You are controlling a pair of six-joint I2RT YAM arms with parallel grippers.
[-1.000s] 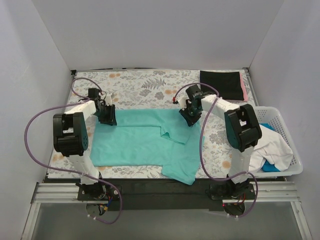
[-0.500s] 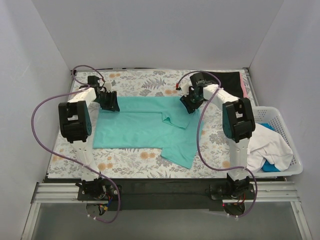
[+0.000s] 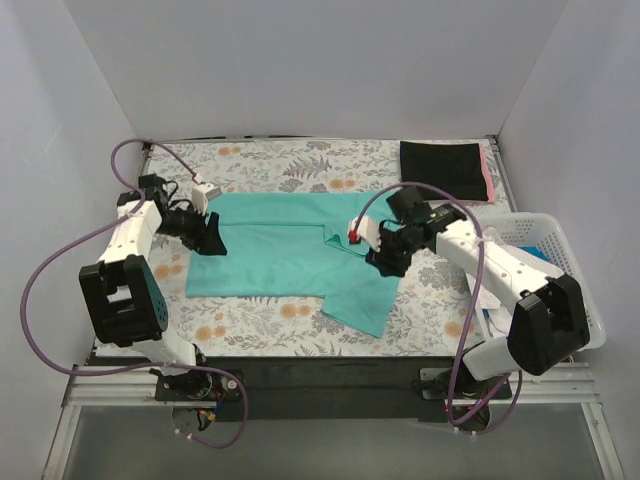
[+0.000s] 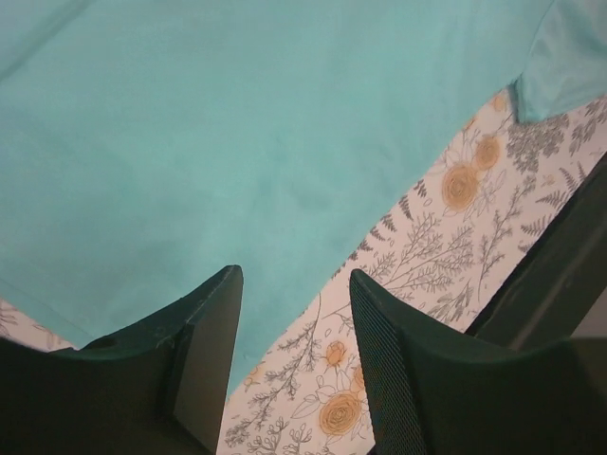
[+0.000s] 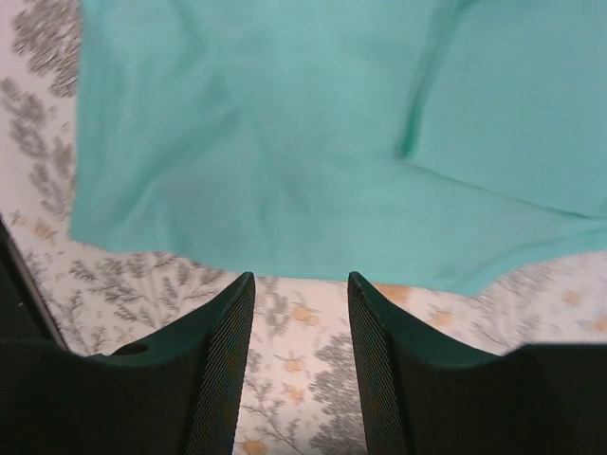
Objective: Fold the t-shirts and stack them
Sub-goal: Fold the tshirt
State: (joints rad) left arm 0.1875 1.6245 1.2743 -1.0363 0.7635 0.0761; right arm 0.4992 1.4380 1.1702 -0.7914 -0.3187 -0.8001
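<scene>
The teal-green t-shirt (image 3: 285, 258) is lying spread flat on the floral printed cloth (image 3: 270, 165) in the middle of the table, with a flap folded in near its right side. The left gripper (image 3: 210, 240) is hovering over the shirt's left edge, fingers (image 4: 204, 332) parted and holding nothing. The right gripper (image 3: 385, 262) is hanging above the shirt's right edge, its fingers (image 5: 223, 351) likewise spread and empty, while a folded black t-shirt (image 3: 440, 168) is sitting at the far right corner and a white t-shirt (image 3: 545, 290) is spilling from the lattice basket (image 3: 535, 218).
</scene>
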